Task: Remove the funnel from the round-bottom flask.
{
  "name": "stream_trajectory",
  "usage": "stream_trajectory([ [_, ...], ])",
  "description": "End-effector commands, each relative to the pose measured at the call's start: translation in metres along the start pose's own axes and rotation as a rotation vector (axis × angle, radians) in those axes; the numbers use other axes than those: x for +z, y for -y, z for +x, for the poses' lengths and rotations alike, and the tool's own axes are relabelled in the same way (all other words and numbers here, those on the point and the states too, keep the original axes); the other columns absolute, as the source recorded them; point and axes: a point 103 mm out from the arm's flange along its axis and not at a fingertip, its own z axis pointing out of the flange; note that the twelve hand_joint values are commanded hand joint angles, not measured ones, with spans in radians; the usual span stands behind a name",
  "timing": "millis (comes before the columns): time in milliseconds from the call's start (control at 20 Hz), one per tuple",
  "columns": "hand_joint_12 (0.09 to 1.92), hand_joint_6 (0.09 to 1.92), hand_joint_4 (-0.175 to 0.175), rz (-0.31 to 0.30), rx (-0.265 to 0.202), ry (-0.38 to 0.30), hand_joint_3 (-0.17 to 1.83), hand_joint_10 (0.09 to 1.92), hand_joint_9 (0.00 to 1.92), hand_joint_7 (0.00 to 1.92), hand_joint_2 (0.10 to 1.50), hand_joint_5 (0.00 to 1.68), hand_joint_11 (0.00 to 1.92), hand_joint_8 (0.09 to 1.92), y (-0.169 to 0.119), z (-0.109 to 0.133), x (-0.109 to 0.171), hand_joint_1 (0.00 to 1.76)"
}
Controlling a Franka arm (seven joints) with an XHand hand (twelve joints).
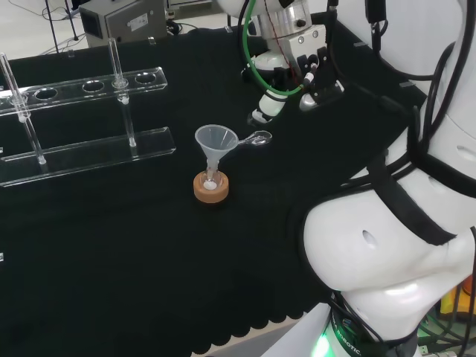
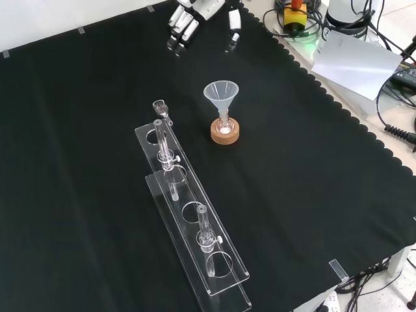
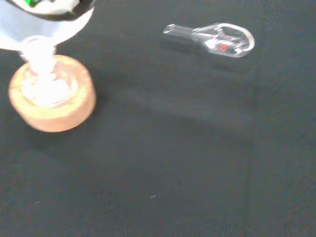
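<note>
Here the funnel point(image 1: 216, 139) sits in the flask point(image 1: 211, 181) on its cork ring point(image 1: 211, 189).

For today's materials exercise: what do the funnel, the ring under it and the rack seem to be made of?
Funnel: translucent, milky plastic by the look, though frosted glass is possible. Ring: cork, tan and matt with a grainy surface. Rack: clear acrylic or similar plastic, glossy, with bright edges and the cloth showing through.

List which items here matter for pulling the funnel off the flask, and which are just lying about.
Job: funnel, round-bottom flask on its cork ring, the hand.

Lying about: clear rack, small glass stopper on the cloth.
</note>
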Motion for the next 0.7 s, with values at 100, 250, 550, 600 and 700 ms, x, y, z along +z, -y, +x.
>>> stream_trajectory([
  [100,1.43,0.09,-0.067,0.030,-0.068,-0.027,0.55,0.74,0.29,0.01,0.59,0.12,0.32,0.69,0.001,0.030,0.004,0.67],
  [250,1.45,0.09,-0.063,0.045,-0.078,-0.027,0.51,0.77,0.21,0.00,0.59,0.09,0.33,0.62,-0.006,0.037,0.007,0.65],
  [550,1.50,0.09,-0.062,0.058,-0.098,-0.024,0.45,0.84,0.06,0.00,0.60,0.03,0.28,0.37,-0.023,0.049,0.012,0.63],
  [600,1.50,0.09,-0.062,0.054,-0.101,-0.023,0.44,0.86,0.04,0.00,0.61,0.03,0.27,0.35,-0.026,0.050,0.012,0.63],
  [700,1.51,0.09,-0.062,0.053,-0.107,-0.022,0.43,0.87,0.02,0.00,0.61,0.02,0.26,0.34,-0.030,0.053,0.014,0.62],
])
